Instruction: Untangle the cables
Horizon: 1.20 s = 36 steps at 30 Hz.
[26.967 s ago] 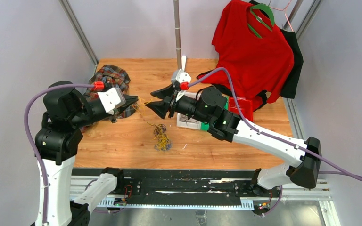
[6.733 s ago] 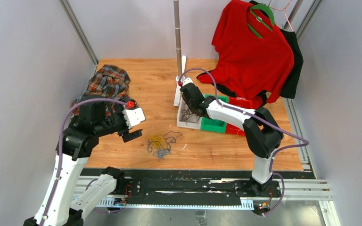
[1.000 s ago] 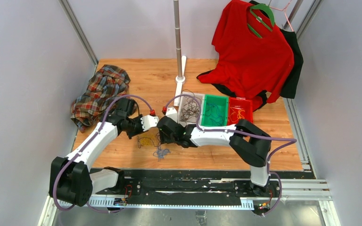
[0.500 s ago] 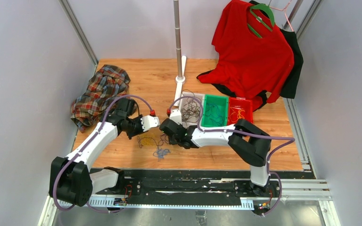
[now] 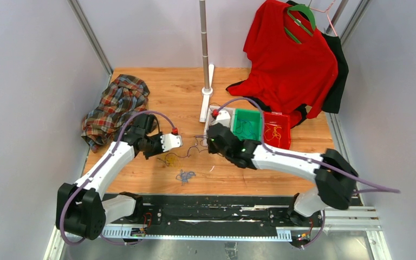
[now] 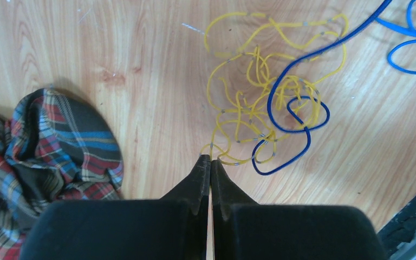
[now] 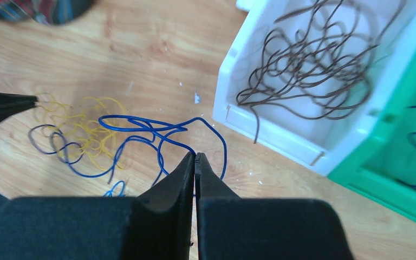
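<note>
- The left gripper [image 6: 210, 162] was fully closed, pinching a strand at the lower edge of the yellow cable [image 6: 247, 111].
- The yellow cable lay as a loose tangle on the worktop [image 5: 162, 86], in the middle of the left wrist view.
- A blue cable [image 6: 298, 124] looped through the right side of that tangle.
- The right gripper [image 7: 195, 157] was closed tight on the blue cable at the centre of the right wrist view. From its tips the cable ran left to the yellow tangle.
- In the top view both grippers sat near the centre of the frame, the left one further left. A thin dark line of cable stretched between them.
- A small blue bundle [image 5: 185, 175] lay apart from them, lower in the frame.
- The white bin [image 7: 260, 124] stood in the upper right of the right wrist view, holding dark cables [image 7: 309, 70].
- The green bin [image 5: 247, 127] stood against the white bin, and the red bin [image 5: 276, 130] was on its right.
- A plaid cloth [image 5: 116, 105] lay at the left of the worktop and filled the lower left of the left wrist view.
- A red shirt [image 5: 292, 59] hung at the upper right of the top view.
</note>
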Available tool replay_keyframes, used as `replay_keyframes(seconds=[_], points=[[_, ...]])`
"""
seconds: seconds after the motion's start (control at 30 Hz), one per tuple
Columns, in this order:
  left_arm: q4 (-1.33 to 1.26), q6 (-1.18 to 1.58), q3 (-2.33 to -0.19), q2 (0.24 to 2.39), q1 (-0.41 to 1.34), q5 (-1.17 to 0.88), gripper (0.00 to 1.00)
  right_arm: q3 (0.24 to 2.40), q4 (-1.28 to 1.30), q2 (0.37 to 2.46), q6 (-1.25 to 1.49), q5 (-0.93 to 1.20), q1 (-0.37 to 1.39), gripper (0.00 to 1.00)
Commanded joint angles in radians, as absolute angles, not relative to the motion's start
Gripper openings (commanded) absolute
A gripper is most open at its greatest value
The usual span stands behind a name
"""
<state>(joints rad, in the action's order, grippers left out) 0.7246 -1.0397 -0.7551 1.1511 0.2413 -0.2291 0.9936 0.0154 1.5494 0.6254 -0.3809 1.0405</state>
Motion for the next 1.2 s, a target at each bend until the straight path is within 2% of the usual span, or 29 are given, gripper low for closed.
replay_keyframes(seconds=[0.0, 0.27, 0.5, 0.8, 0.97, 1.07, 1.17], points=[[0.684, -1.092, -0.729, 1.119, 0.238, -0.152, 0.01, 0.934, 0.000, 1.385, 0.541, -0.485, 1.010, 0.01], [0.664, -1.106, -0.711, 1.113, 0.237, -0.129, 0.01, 0.889, 0.055, 1.077, 0.440, -0.583, 0.924, 0.01], [0.610, -1.148, -0.669, 1.116, 0.238, -0.066, 0.01, 0.936, 0.125, 0.872, 0.364, -0.594, 0.808, 0.01], [0.516, -1.229, -0.559, 1.102, 0.235, 0.032, 0.01, 1.086, 0.178, 0.821, 0.245, -0.595, 0.680, 0.01], [0.568, -1.189, -0.596, 1.071, 0.232, -0.040, 0.01, 1.141, 0.201, 0.886, 0.271, -0.469, 0.660, 0.01], [0.620, -1.139, -0.644, 1.056, 0.232, -0.094, 0.01, 1.096, 0.186, 0.948, 0.320, -0.334, 0.670, 0.13], [0.673, -1.105, -0.689, 1.040, 0.223, -0.142, 0.01, 1.007, 0.110, 0.998, 0.340, -0.304, 0.742, 0.28]])
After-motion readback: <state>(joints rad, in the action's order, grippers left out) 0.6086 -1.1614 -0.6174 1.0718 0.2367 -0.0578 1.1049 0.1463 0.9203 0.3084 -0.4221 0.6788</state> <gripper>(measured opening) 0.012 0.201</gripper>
